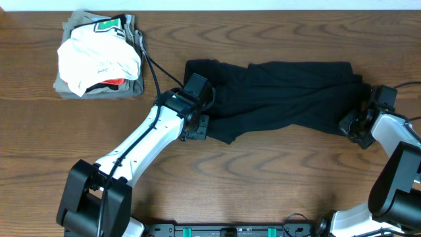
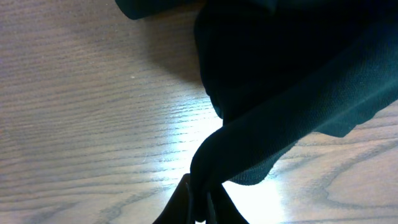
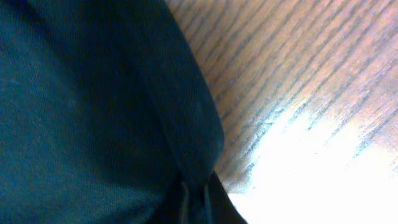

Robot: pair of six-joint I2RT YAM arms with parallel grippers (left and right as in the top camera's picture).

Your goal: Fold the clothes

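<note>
A pile of clothes (image 1: 99, 56) sits stacked at the far left corner of the counter (image 1: 276, 184). The black garment (image 1: 283, 99) lies stretched across the middle, its folding hardly begun, I judge. The wrist views show the left end effector (image 2: 200, 208) and the right end effector (image 3: 194, 202) each pinched tight on its edge.

The left gripper (image 2: 200, 199) and right gripper (image 3: 194, 194) are cropped by the bottom edge, their tips buried in the black garment (image 1: 283, 92).

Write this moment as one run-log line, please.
task: fold clothes | left claw: shut on black garment | right claw: shut on black garment | clothes pile: far left
</note>
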